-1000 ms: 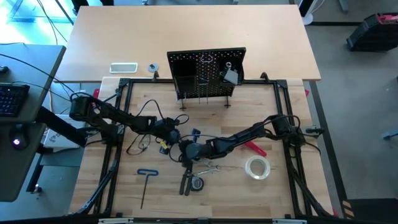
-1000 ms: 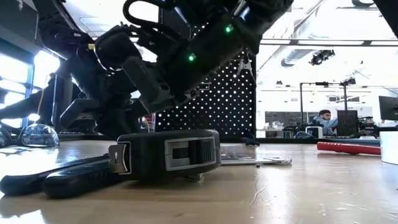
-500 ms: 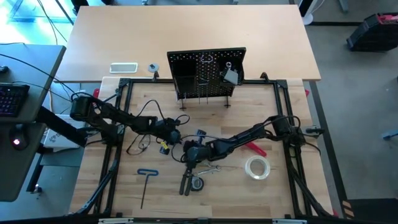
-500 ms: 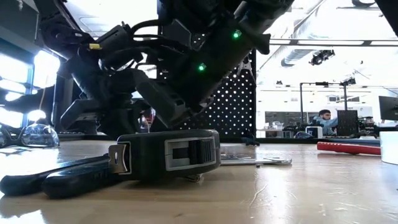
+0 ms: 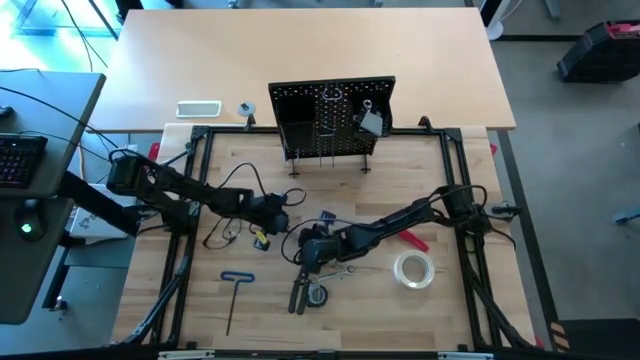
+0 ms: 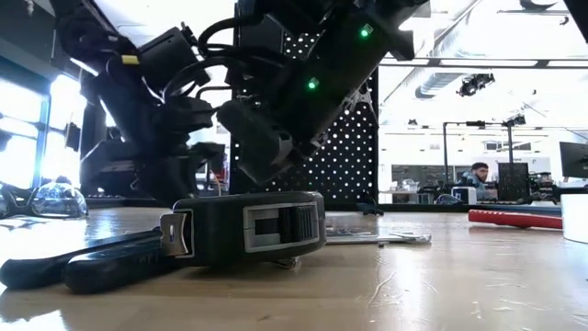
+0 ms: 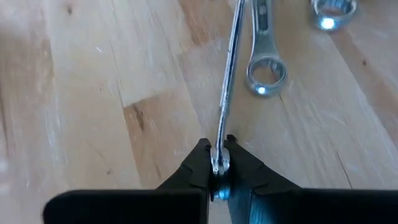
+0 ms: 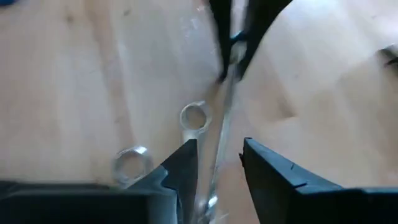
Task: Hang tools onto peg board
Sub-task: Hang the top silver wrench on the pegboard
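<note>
Wrench work at mid-table: we find the left gripper (image 7: 219, 163) pinched on the end of a slim silver wrench (image 7: 227, 87), its shank running straight out from the fingertips over the pale wooden table (image 7: 93, 93). Just beyond the tips, to one side of that shank, a second silver ring-ended wrench (image 7: 264, 73) lies flat on the wood, and past it we catch the ring of a third (image 7: 334, 9), cut by the edge. In the right wrist view the right gripper (image 8: 219, 163) stands with its fingers spread on either side of the same wrench; whether they touch it we cannot tell, and the left fingers grip it at the far end. From above, we note the two grippers close together, the left gripper (image 5: 279, 219) a little nearer the board than the right gripper (image 5: 308, 252). Directly below the right claw, toward the table's near edge, lie dark-handled pliers (image 5: 298, 296) and a round black tape measure (image 5: 317, 295); out to its right sit a red-handled tool (image 5: 410, 238) and a clear tape roll (image 5: 413, 269). Left of the left claw rest clear safety glasses (image 5: 224, 232), and farther toward the near edge a blue T-handle hex key (image 5: 236, 290). The black perforated peg board (image 5: 332, 116) stands upright well beyond both claws, with a few items already on its face. In the low view the tape measure (image 6: 248, 226) fills the foreground with both arms behind it.
</note>
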